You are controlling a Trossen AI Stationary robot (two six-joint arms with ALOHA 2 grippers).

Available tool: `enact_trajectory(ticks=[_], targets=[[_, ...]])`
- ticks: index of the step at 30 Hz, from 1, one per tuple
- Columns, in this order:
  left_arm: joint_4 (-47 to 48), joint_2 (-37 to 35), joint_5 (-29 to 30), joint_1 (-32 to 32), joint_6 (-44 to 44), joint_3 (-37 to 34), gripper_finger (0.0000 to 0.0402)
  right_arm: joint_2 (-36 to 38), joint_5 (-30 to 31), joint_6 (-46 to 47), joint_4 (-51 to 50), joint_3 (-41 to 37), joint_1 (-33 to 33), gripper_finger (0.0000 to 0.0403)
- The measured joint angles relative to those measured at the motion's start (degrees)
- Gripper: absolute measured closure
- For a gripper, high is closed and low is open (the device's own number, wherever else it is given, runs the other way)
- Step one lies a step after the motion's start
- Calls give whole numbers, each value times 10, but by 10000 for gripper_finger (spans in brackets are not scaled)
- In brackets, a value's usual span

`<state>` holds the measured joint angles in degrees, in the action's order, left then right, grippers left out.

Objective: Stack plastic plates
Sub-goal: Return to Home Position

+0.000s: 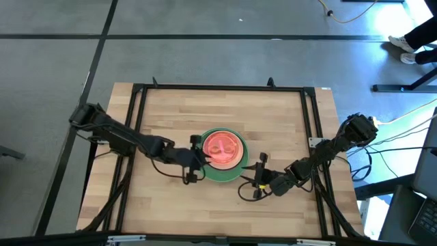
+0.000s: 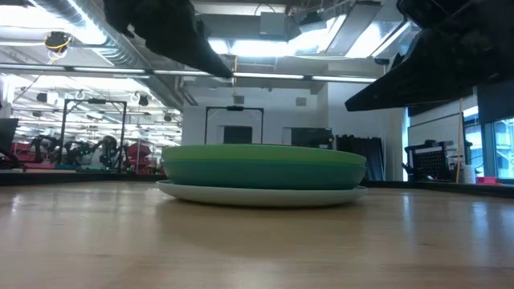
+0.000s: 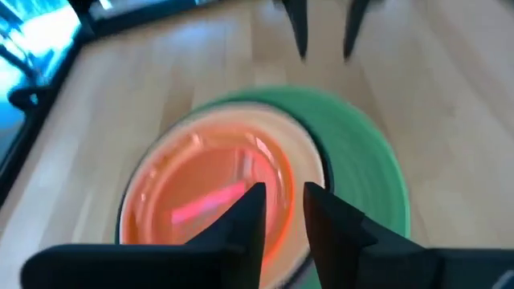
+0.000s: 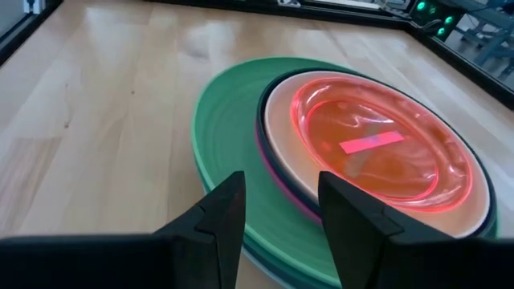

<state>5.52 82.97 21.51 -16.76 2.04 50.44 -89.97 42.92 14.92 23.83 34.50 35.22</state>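
Red-pink plate (image 4: 377, 148) tops the plate stack (image 1: 222, 152), centre of counter (image 1: 171, 113). Left claw (image 3: 283, 193) and right claw (image 4: 283, 181) flank it, fingers apart, empty. Stacking looks done; step in hand: return home. Next: raise both arms clear without nudging the stack

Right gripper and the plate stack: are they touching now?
Apart. In the low view the plate stack stands free, and both arms hang above it with the room showing between. The right gripper is open.

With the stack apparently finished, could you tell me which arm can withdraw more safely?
Right, probably: the right end effector sits apart from the plate stack; the left end effector hovers at its rim.
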Motion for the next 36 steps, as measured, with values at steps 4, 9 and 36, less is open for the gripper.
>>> enact_trajectory(ticks=[4, 9, 36], targets=[[-175, -40, -10, 15, 1, -96, 333, 0, 1, -2, 0, 0, 0, 253], [-302, -105, -48, 36, -3, -198, 349, 17, 1, -15, -41, 0, 0, 253], [-361, -471, -35, 38, -32, -457, 398, 442, -196, -49, -146, -186, -114, 387]])
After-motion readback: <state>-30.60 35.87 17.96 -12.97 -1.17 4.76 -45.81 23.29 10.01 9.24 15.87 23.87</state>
